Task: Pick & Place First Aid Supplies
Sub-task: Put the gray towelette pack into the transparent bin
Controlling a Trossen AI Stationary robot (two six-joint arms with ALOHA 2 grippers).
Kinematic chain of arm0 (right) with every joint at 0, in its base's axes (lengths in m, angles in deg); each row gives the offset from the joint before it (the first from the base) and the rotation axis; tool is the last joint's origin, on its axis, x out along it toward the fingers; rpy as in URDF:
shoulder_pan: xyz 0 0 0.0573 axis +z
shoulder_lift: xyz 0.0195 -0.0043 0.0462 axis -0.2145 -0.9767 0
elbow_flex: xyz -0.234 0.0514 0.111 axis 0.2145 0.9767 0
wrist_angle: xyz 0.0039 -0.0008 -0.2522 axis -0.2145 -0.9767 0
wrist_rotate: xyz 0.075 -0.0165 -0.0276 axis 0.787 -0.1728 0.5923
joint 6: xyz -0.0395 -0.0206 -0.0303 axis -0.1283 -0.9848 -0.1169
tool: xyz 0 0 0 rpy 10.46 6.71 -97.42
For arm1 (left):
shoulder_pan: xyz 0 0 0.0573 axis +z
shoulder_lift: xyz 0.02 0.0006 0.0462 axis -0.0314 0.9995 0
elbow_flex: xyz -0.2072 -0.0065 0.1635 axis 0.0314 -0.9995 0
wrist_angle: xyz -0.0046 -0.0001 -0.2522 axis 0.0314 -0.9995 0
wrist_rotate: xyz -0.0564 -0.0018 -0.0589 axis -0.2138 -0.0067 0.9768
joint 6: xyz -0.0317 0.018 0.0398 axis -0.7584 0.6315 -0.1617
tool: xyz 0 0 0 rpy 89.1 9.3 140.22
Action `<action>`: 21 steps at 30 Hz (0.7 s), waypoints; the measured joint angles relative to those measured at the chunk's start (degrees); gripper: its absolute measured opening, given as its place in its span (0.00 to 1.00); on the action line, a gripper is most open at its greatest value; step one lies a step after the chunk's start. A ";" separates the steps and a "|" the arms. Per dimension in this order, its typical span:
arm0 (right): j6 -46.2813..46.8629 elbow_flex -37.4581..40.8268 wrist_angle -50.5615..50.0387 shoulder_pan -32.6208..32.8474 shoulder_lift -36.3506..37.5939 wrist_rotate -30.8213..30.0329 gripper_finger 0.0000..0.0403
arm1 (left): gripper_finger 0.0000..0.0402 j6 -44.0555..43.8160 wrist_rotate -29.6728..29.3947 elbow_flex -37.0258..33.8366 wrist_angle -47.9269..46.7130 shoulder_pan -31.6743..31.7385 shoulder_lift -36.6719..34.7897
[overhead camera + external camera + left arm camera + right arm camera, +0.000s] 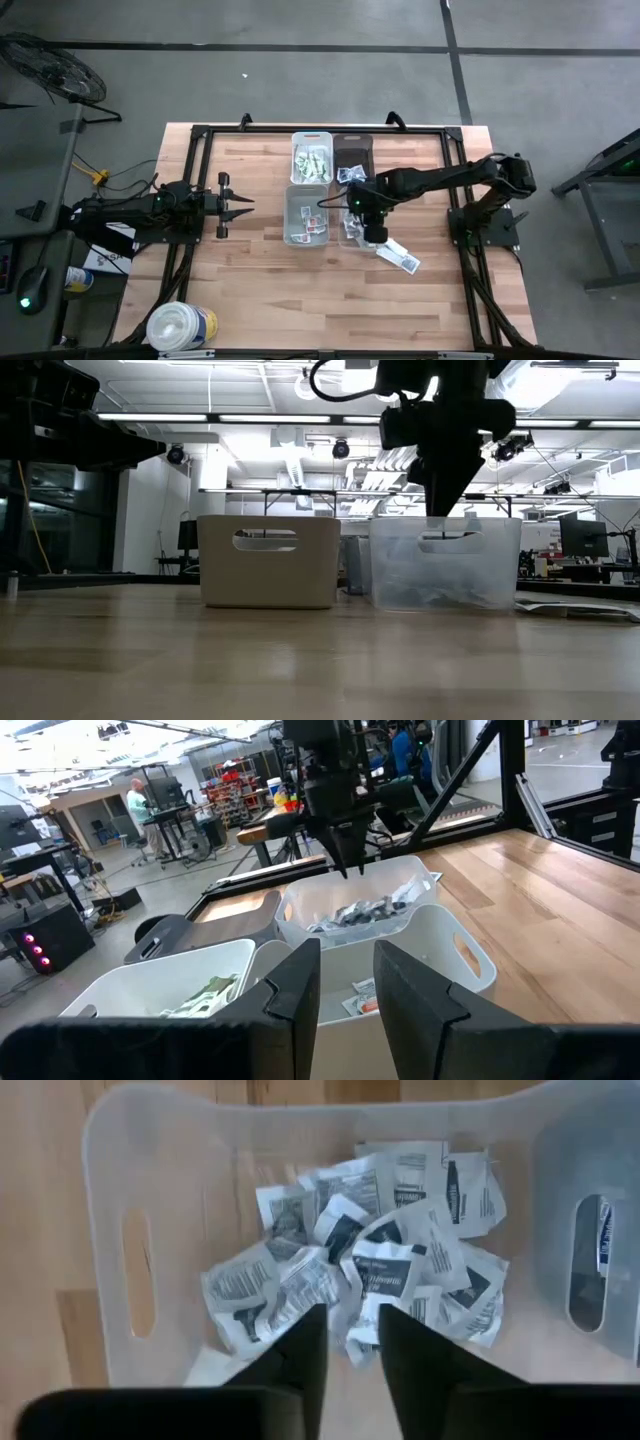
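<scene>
reaching down over the clear bin (110,1200), the right gripper (350,1345) points into its heap of packets (380,1270), fingers slightly parted, grasping nothing; left gripper (235,205) waits beside the bin, parted.

Straight beneath the right gripper (357,212) we see a clear bin (110,1230) on the wooden table (250,290). A white bin (288,215) sits just beside it, on the side away from that gripper's arm. A second white bin (312,135) and a dark bin (352,136) stand near the gripper, side by side. A big white round tub (182,327) is well apart from it, at the table's corner.
</scene>
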 joint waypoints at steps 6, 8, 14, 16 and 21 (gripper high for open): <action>9.75 0.00 -1.86 -0.25 0.36 -0.72 0.34 | 0.24 0.01 0.00 0.00 -0.02 0.02 -0.01; 13.90 0.00 -3.49 -0.25 1.44 -0.76 0.37 | 0.24 -0.01 0.00 0.00 0.00 0.01 0.01; 22.19 -0.02 -5.62 0.83 6.06 -2.19 0.39 | 0.24 0.01 0.00 0.00 0.00 0.01 0.00; 24.27 -0.02 -6.40 1.80 7.59 -3.70 0.39 | 0.24 -0.01 0.00 0.00 0.00 0.00 -0.01; 31.56 -0.02 -11.34 5.19 10.82 -8.76 0.37 | 0.24 0.01 0.00 0.00 -0.01 0.00 -0.01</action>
